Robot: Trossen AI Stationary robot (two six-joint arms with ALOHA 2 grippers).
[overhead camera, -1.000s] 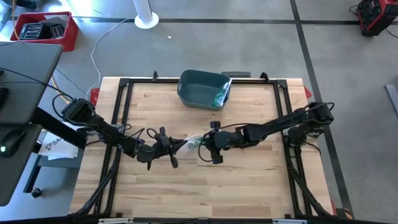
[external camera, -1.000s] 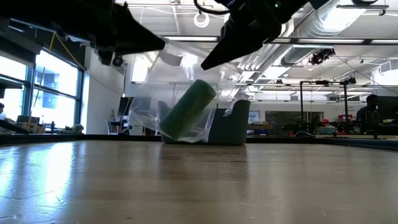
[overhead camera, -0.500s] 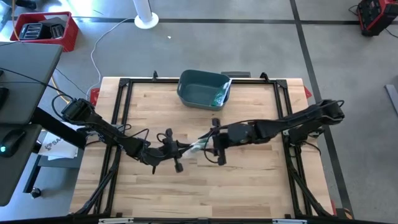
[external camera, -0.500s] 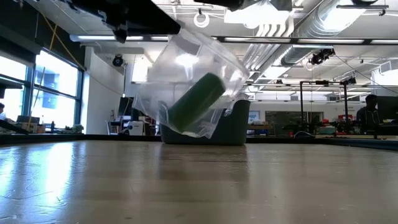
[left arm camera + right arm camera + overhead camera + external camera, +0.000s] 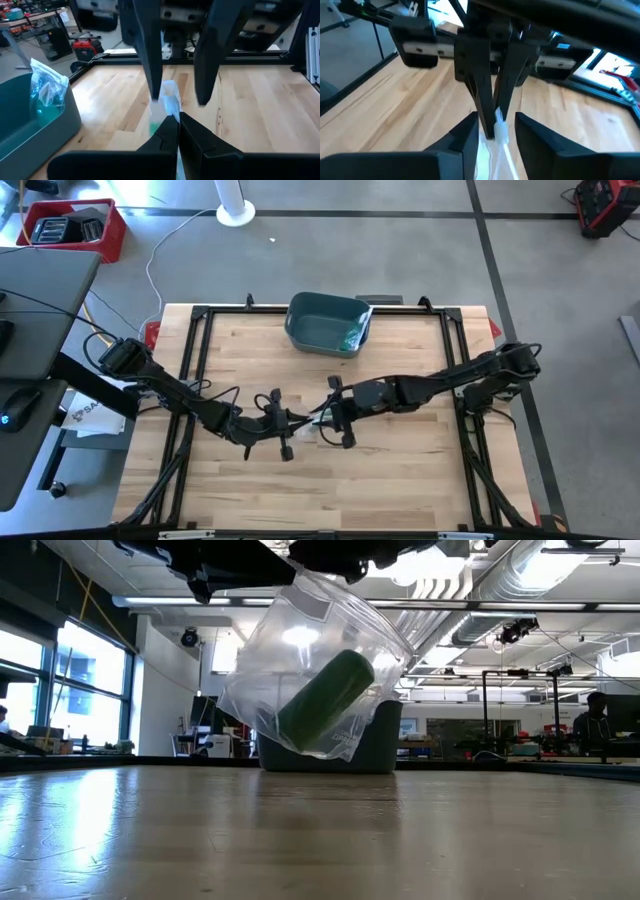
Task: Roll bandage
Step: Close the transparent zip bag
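Green bandage roll [image 5: 325,703] tilted in clear bag [image 5: 300,660], pinched by left gripper [image 5: 293,423]; right gripper [image 5: 330,420] spread.

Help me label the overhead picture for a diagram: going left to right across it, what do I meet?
Red crate → left hand, shut on the clear bag → clear bag → right hand, fingers apart at the bag's other edge → red equipment on the floor.

Grey concrete floor [image 5: 560,270], red crate [image 5: 72,228], bright windows [image 5: 70,680], exposed ceiling ducts [image 5: 520,585], distant workbenches [image 5: 520,752]
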